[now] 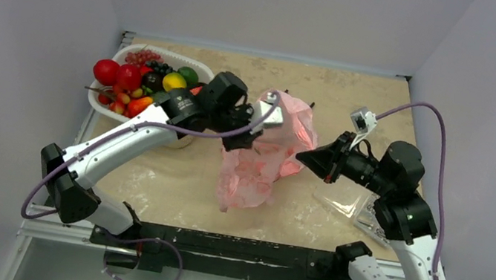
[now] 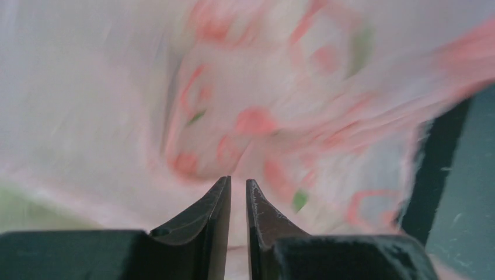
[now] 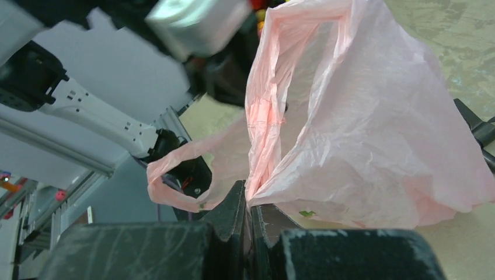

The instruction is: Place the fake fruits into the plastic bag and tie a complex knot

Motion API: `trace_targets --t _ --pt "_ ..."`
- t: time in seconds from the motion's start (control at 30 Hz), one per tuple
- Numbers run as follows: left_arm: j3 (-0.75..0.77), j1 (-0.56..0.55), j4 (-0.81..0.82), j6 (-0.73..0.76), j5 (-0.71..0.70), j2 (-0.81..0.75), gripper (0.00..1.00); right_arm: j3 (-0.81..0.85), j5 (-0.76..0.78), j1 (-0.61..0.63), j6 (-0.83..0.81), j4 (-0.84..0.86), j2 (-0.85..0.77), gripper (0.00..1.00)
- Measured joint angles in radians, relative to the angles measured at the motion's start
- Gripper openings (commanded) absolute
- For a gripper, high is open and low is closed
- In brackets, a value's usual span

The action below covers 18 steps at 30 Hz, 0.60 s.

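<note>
The left fingers (image 2: 227, 184) are standing almost closed, with only a thin gap, and are holding nothing. The right fingers (image 3: 242, 198) are pressing together on the bag's edge. The bag is hanging from the right fingers between both arms, and the fake fruits (image 1: 135, 81) are lying in a white basket (image 1: 163, 50) at the left

- You have the fake fruits (image 1: 135, 81) heaped in a white basket (image 1: 158, 49) at the far left of the table (image 1: 342, 95). They are red, yellow, green, orange and dark pieces, with grape clusters at the back.
- Your plastic bag (image 1: 259, 168) hangs from your right gripper over mid-table. It is thin, crinkled pink film, drawn up at its top, with its lower end sagging toward the near edge.
- One handle loop (image 3: 175, 189) hangs loose and untied.
</note>
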Motion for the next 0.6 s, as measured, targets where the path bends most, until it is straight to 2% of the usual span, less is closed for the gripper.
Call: trace_targets --t 0.07,0.17,0.23,0.37,0.43,0.53,0.6 --pt "-0.084 0.133 -0.006 0.017 -0.006 -0.013 0.17 0.025 -0.013 -0.001 -0.026 -0.054 -0.019 0.0" --pt "-0.179 0.244 -0.069 0.124 -0.057 -0.018 0.2 0.053 -0.032 -0.017 -0.048 -0.127 -0.045 0.0" --pt "-0.221 0.271 -0.105 0.201 -0.07 -0.018 0.28 0.084 -0.045 -0.028 -0.051 -0.16 -0.05 0.0" --pt "-0.237 0.366 -0.181 0.346 -0.029 -0.011 0.57 0.148 -0.066 -0.034 -0.055 -0.195 -0.032 0.0" --pt "-0.217 0.408 -0.212 0.386 0.031 -0.015 0.6 0.179 -0.069 -0.037 -0.057 -0.208 -0.021 0.0" --pt "-0.168 0.373 -0.22 0.388 0.117 -0.058 0.61 0.195 -0.069 -0.04 -0.059 -0.217 -0.016 0.0" --pt "-0.14 0.301 -0.196 0.367 0.141 -0.101 0.67 0.195 -0.068 -0.041 -0.065 -0.233 -0.016 0.0"
